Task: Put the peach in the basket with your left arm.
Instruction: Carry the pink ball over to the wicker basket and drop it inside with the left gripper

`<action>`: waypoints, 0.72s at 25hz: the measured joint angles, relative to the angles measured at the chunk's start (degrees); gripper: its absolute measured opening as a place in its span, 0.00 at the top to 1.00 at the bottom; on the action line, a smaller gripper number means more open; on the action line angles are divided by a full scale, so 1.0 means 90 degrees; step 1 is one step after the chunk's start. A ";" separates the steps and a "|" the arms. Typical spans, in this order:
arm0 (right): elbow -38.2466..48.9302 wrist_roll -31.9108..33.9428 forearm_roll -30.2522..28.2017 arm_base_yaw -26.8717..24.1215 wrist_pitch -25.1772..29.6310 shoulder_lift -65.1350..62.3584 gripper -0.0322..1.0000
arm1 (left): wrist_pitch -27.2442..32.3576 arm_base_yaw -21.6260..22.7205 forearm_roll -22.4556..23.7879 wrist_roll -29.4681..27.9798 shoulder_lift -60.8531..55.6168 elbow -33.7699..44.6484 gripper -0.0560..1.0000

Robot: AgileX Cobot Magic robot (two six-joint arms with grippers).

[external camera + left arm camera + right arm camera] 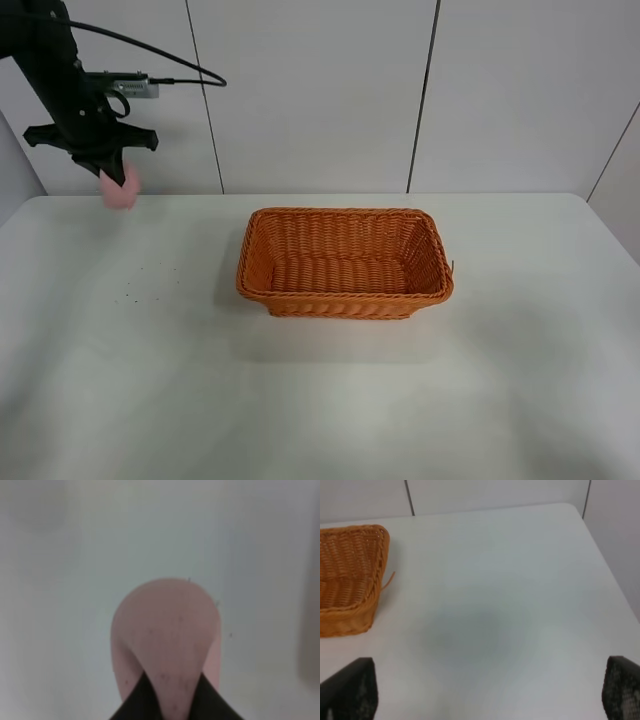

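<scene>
Left fingers (135, 707), cropped at frame edge, pinch blurred peach (167, 635); basket (345, 262) well apart on tabletop (150, 380); right fingers (350, 692) spread, mostly cropped.

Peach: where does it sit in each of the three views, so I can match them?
Exterior high: the peach is at the far left, held in the left gripper, well left of the basket.
Left wrist: close up, mid-picture, pinched between the dark fingers.
Right wrist: not in it.
Shared landmark: the white table, in all three views.
</scene>
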 joint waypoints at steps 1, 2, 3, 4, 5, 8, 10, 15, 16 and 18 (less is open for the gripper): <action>0.0000 0.0000 0.0000 0.0000 0.0000 0.0000 0.30 | 0.0000 0.0000 -0.0091 0.0022 0.0000 -0.0081 0.84; 0.0000 0.0000 0.0000 0.0000 0.0000 0.0000 0.30 | 0.0000 0.0000 -0.0188 0.0028 0.0000 -0.0135 0.84; 0.0000 0.0000 0.0000 0.0000 0.0000 0.0000 0.30 | 0.0006 -0.0012 -0.0255 0.0035 0.0000 -0.0163 0.84; 0.0000 0.0000 0.0000 0.0000 0.0000 0.0000 0.30 | 0.0006 -0.0031 -0.0291 0.0051 0.0000 -0.0171 0.84; 0.0000 0.0000 0.0000 0.0000 0.0000 0.0000 0.30 | 0.0006 -0.0075 -0.0312 0.0057 0.0000 -0.0171 0.84; 0.0000 0.0000 0.0000 0.0000 0.0000 0.0000 0.30 | 0.0006 -0.0340 -0.0397 0.0075 0.0000 -0.0171 0.84; 0.0000 0.0000 0.0000 0.0000 0.0000 0.0000 0.30 | 0.0006 -0.0664 -0.0442 0.0095 0.0000 -0.0171 0.84; 0.0000 0.0000 0.0000 0.0000 0.0000 0.0000 0.30 | 0.0006 -0.1644 -0.0618 0.0128 0.0048 -0.0186 0.84; 0.0000 0.0000 0.0000 0.0000 0.0000 0.0000 0.30 | 0.0006 -0.1853 -0.0654 0.0128 0.0097 -0.0240 0.84; 0.0000 0.0000 0.0000 0.0000 0.0000 0.0000 0.30 | 0.0006 -0.2226 -0.0685 0.0134 0.0309 -0.0409 0.84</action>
